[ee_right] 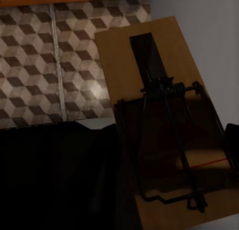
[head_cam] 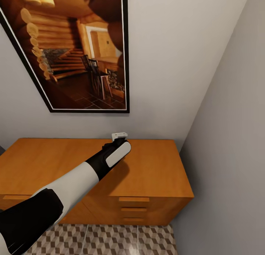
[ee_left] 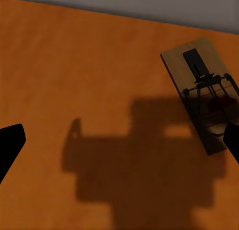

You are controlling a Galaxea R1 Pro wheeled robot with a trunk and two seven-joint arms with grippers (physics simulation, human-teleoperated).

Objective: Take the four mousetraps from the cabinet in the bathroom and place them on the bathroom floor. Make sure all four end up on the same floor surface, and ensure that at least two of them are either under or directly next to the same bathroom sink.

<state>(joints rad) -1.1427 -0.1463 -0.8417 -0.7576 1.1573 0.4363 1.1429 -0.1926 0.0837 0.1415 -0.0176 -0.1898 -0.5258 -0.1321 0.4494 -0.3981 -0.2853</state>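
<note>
While wide open over the cabinet (ee_left: 74,56), left end effector (ee_left: 122,140); right end effector (ee_right: 124,140) tight around a mousetrap (ee_right: 149,56).

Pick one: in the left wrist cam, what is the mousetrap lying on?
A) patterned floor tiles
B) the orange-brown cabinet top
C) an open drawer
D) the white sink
B: the mousetrap lies flat on the plain orange-brown top of the cabinet, near the grey wall, with the left gripper open above the wood.
</note>
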